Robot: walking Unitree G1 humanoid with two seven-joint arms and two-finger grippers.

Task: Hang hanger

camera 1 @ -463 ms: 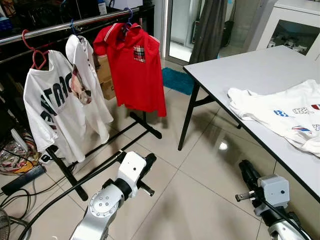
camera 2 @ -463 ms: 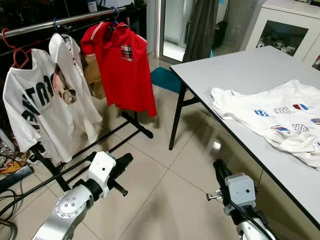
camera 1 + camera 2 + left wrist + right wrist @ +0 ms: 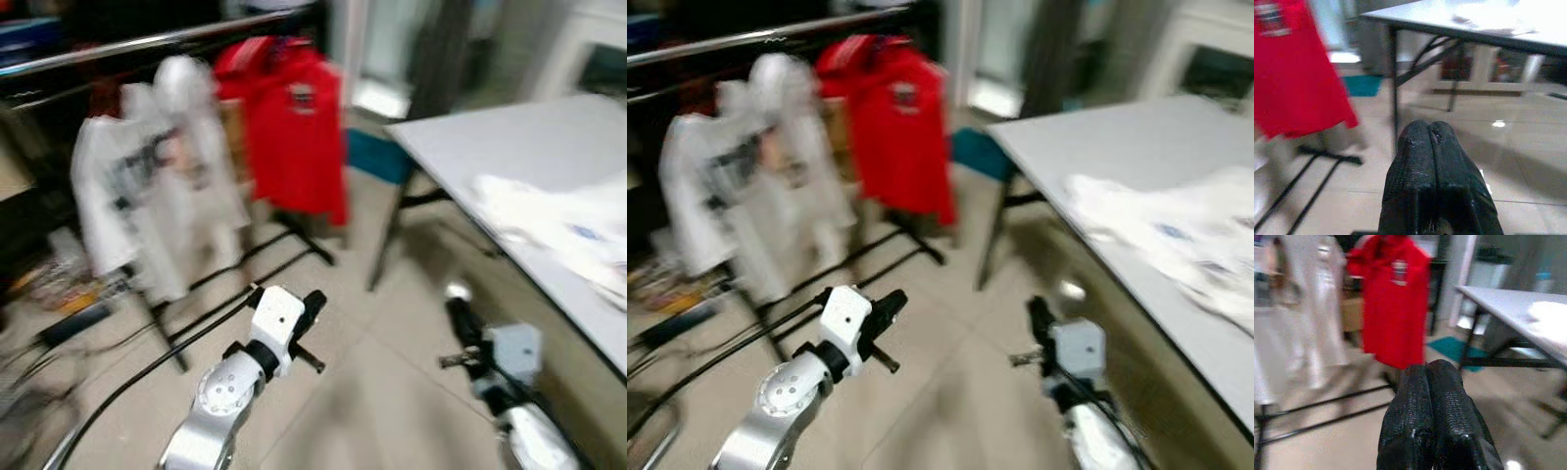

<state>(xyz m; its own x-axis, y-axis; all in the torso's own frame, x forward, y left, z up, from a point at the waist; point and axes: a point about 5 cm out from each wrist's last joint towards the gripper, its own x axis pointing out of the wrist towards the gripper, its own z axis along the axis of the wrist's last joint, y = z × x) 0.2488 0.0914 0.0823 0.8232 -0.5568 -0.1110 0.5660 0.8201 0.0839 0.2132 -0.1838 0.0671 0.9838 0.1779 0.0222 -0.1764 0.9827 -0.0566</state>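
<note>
A metal clothes rail [image 3: 147,44] runs across the back left, blurred by camera motion. On hangers on it are two white shirts [image 3: 157,186] and a red polo shirt [image 3: 294,137]. A white printed shirt [image 3: 568,235] lies flat on the grey table [image 3: 490,137] at right. My left gripper [image 3: 313,302] is low over the floor tiles, fingers pressed together with nothing held, as the left wrist view [image 3: 1431,134] shows. My right gripper [image 3: 457,302] hangs low beside the table and is shut and empty [image 3: 1427,367].
The rack's black base bars [image 3: 284,250] spread over the tiles in front of me. Cables and clutter [image 3: 69,313] lie at the left. A teal mat [image 3: 377,157] lies beyond the table leg [image 3: 387,235]. A white cabinet [image 3: 588,59] stands at the back right.
The whole picture has shifted right and blurred, so the camera has moved. Both arms keep the same low pose with fingers closed.
</note>
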